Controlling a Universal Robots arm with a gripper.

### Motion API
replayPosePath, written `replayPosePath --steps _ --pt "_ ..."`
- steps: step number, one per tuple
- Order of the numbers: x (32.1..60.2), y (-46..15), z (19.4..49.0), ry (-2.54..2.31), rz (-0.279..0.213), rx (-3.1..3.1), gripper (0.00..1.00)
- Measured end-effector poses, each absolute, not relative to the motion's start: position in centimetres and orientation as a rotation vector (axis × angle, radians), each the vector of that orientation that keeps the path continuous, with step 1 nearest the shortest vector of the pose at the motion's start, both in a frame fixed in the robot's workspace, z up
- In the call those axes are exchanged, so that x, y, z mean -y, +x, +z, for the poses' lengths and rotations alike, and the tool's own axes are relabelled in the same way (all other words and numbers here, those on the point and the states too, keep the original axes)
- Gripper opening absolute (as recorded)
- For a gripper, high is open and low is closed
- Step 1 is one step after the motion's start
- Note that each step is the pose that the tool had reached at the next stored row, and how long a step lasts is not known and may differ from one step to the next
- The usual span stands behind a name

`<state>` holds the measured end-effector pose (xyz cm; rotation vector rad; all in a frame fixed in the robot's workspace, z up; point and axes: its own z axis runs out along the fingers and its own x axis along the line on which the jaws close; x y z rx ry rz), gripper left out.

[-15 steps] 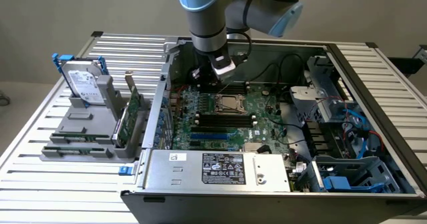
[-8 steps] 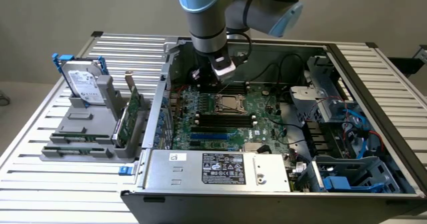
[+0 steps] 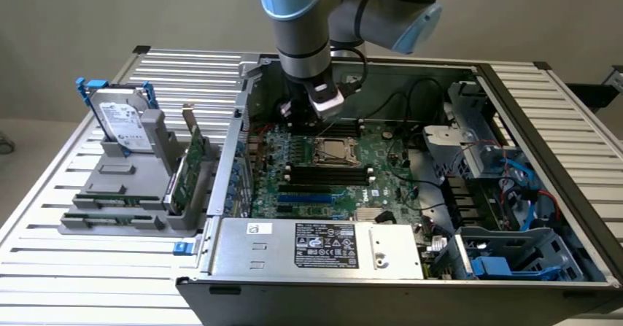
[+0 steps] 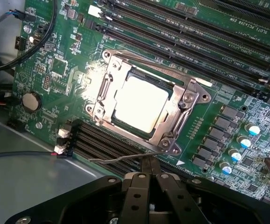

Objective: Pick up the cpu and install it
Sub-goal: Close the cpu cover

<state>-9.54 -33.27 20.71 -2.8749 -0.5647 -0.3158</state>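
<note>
Exterior view. The arm (image 3: 302,27) reaches down into an open computer case (image 3: 545,195). Its pincer (image 3: 309,114) hangs low over the green board (image 3: 389,173), just behind the socket frame (image 3: 316,151). The cpu (image 3: 334,151) appears as a pale square inside that frame. A power supply (image 3: 316,246) fills the case's near edge. Toward the exterior view's left, a hard drive (image 3: 122,118) stands upright in a grey holder (image 3: 117,195), well apart from the case. Case and holder both rest on a slatted metal surface (image 3: 87,275), and a plain grey wall (image 3: 98,12) stands behind.

Wrist view. The detail lost from afar shows here. The cpu (image 4: 141,103) lies flat and square in the socket frame (image 4: 191,100), its bright metal top facing up, with the frame's plate around its edges. The pincer (image 4: 149,163) is closed, its black fingers (image 4: 137,186) pressed together with no object between them. A thin wire lever (image 4: 118,159) runs just ahead of the tips; whether they touch cannot be told. Memory slots (image 4: 102,144) flank the socket on both sides, and a coin cell (image 4: 31,101) sits nearby.
</note>
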Motion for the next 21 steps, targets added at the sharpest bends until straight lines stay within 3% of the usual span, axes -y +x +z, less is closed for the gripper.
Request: replayPosePath --steps 21 --pt "33.30 -9.22 19.89 -2.862 -0.330 0.616 0.11"
